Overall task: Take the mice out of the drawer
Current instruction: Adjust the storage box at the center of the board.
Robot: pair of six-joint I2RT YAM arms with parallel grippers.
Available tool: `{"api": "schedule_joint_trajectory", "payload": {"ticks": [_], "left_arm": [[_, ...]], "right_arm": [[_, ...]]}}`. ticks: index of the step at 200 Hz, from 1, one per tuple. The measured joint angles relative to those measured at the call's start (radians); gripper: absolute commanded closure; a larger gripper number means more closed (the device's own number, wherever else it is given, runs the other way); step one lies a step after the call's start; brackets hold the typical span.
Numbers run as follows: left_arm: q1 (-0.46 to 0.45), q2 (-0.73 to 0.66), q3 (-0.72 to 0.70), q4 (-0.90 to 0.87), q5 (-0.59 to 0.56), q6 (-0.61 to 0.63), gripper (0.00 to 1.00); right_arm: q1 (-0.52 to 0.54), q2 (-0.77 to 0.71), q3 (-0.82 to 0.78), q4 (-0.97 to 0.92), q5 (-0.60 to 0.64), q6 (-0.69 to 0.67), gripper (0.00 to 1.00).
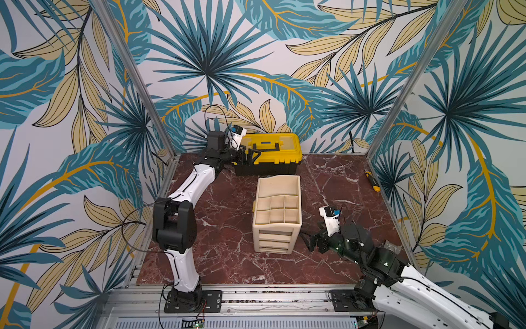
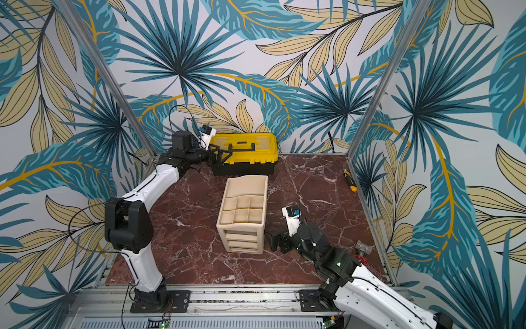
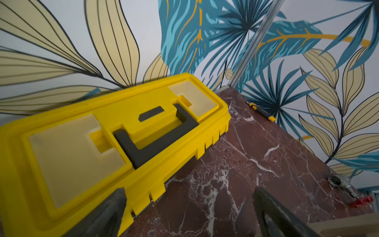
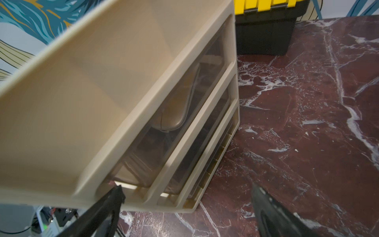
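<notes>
Red marble table (image 1: 222,193): I see grey mouse (image 4: 172,118) inside drawer unit's (image 1: 277,216) shut top drawer (image 4: 213,53), longways along its front. R gripper (image 1: 308,241), open, sits beside that front; L gripper (image 1: 252,156), open, far behind.

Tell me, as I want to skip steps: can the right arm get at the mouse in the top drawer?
Probably not yet. The mouse lies behind the translucent front of the shut top drawer. The right arm's open fingers hover outside it, so it likely needs opening first.
</notes>
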State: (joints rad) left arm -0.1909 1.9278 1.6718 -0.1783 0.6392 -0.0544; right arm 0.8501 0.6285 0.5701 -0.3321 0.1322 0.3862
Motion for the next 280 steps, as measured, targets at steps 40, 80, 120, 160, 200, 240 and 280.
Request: {"api": "schedule_joint_trajectory", "payload": {"ticks": [40,80,120,160,200,240,280], "left_arm": [[-0.052,0.072,0.079,-0.107,-0.012,0.048,0.0],[-0.07,0.091,0.109,-0.16,0.006,0.085,0.0],[-0.071,0.102,0.117,-0.226,0.064,0.126,0.0],[-0.071,0.058,0.031,-0.231,0.101,0.136,0.0],[-0.069,-0.084,-0.149,-0.198,0.105,0.116,0.0],[-0.075,-0.158,-0.228,-0.163,0.097,0.11,0.0],[-0.079,-0.159,-0.241,-0.148,0.068,0.111,0.0]], "right_arm": [[0.127,0.089,0.013,-0.014,0.061,-0.002,0.01],[0.237,0.145,0.043,-0.042,0.086,-0.001,0.0],[0.263,0.133,0.051,-0.04,0.14,-0.001,0.01],[0.265,0.127,0.05,-0.042,0.28,-0.005,0.0],[0.264,0.104,0.045,-0.039,0.379,-0.02,0.01],[0.264,0.176,0.077,-0.071,0.33,-0.024,0.0],[0.35,0.2,0.132,-0.16,0.263,0.019,0.01]]}}
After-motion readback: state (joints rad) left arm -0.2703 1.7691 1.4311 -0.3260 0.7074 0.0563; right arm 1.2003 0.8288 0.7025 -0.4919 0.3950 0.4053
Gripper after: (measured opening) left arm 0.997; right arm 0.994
